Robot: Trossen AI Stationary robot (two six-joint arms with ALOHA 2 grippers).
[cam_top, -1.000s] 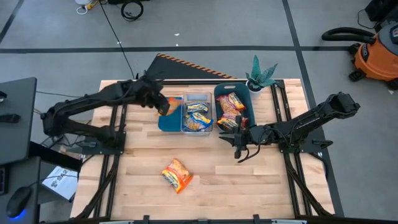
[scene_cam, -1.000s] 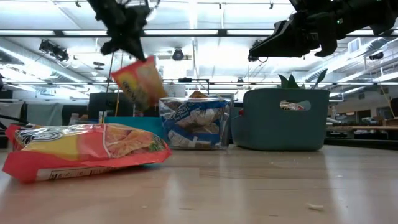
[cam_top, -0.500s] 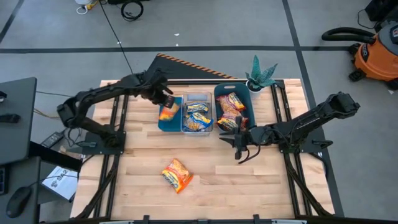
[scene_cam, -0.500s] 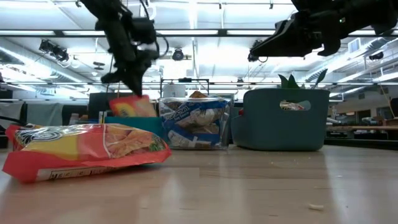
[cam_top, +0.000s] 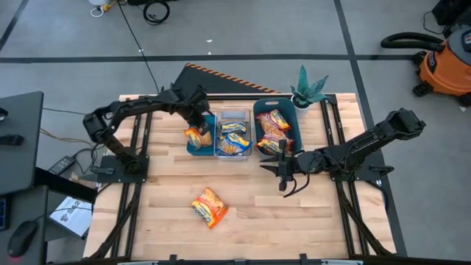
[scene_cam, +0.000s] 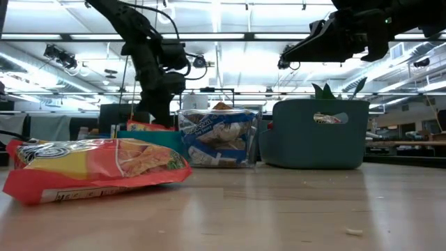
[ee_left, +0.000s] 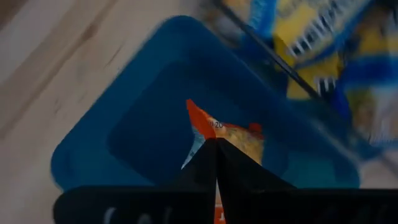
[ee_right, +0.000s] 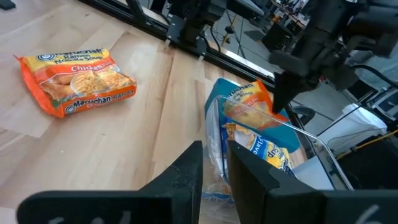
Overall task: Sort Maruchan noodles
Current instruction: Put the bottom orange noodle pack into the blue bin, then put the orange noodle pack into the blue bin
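Observation:
My left gripper (cam_top: pixel 199 120) is above the blue bin (cam_top: pixel 193 146) at the table's far side, shut on an orange-yellow noodle packet (cam_top: pixel 196 136) that reaches down into that bin. Another orange packet (cam_top: pixel 209 207) lies flat on the wood near the table's near edge, large in the low view (scene_cam: pixel 97 167). Yellow-and-blue packets fill the clear bin (cam_top: pixel 234 137). Red-brown packets lie in the teal bin (cam_top: pixel 275 129). My right gripper (cam_top: pixel 282 165) hovers in front of the teal bin, open and holding nothing. My left gripper pinches the orange packet between its two fingers near a red-edged corner (ee_left: pixel 198 121), coming from above and pointing down. The packet hangs tilted below the fingers (ee_right: pixel 292 78) inside the blue bin; whether its lower end rests on the bin floor cannot be told.
The three bins stand side by side along the far middle of the table, with a potted plant (cam_top: pixel 309 90) behind the teal one. Bare wood lies around the loose packet and along the near edge. An orange shop vacuum (cam_top: pixel 445 59) stands on the floor beyond the table.
My left gripper has moved toward the table's right and down, from high beside the blue bin to over it. It has stayed shut on the orange packet. The packet has gone down from well above the bins to inside the blue bin.

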